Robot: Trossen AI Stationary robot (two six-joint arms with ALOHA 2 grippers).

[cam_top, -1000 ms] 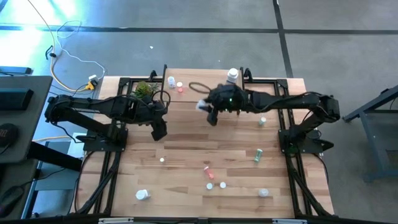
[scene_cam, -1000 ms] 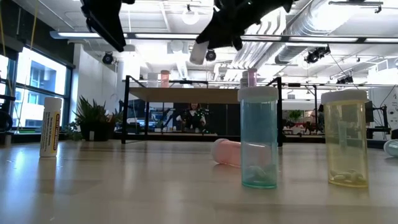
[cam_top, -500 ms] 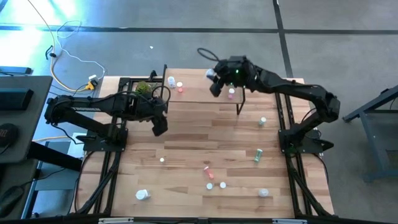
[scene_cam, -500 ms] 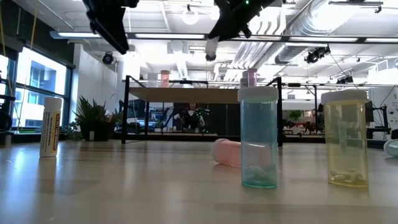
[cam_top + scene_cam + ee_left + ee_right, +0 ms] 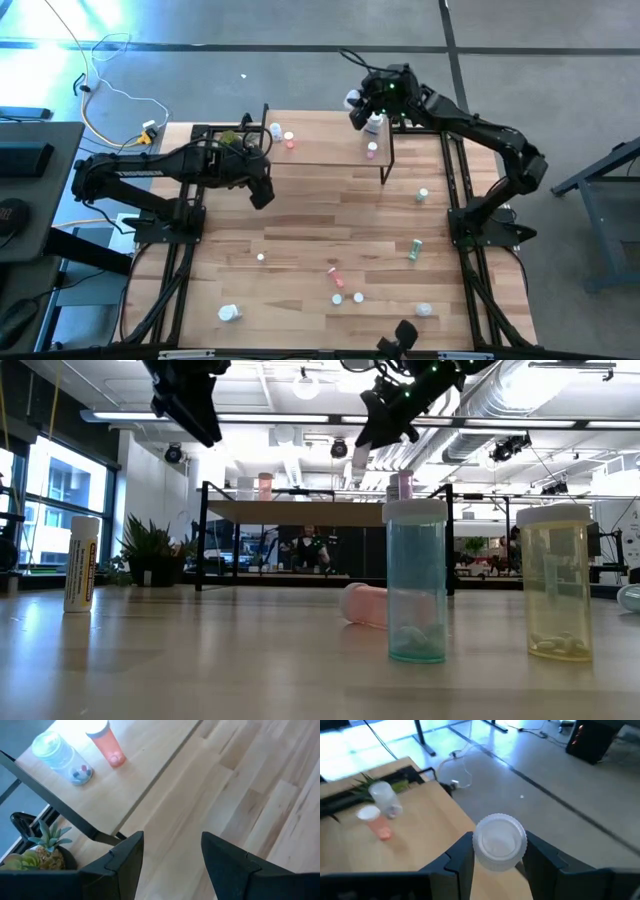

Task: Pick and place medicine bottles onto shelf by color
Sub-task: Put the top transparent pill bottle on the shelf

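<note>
Our right gripper (image 5: 495,862) pinches a white bottle (image 5: 499,841) over the shelf (image 5: 330,150) at one o'clock (whites seemingly belong there); our left gripper (image 5: 170,855) hovers spread at nine.

A robotics lab in an open, industrial-style workspace.

Two dark arms are bolted to black frames on a slatted wooden table (image 5: 300,220) standing on a bare grey concrete floor (image 5: 300,75), with loose cables (image 5: 110,95) trailing beside it. Overhead run exposed silver ducts (image 5: 520,400) and strip lights (image 5: 230,418); tall windows (image 5: 55,495) line one side, and a person (image 5: 312,548) sits at a far workstation.
</note>
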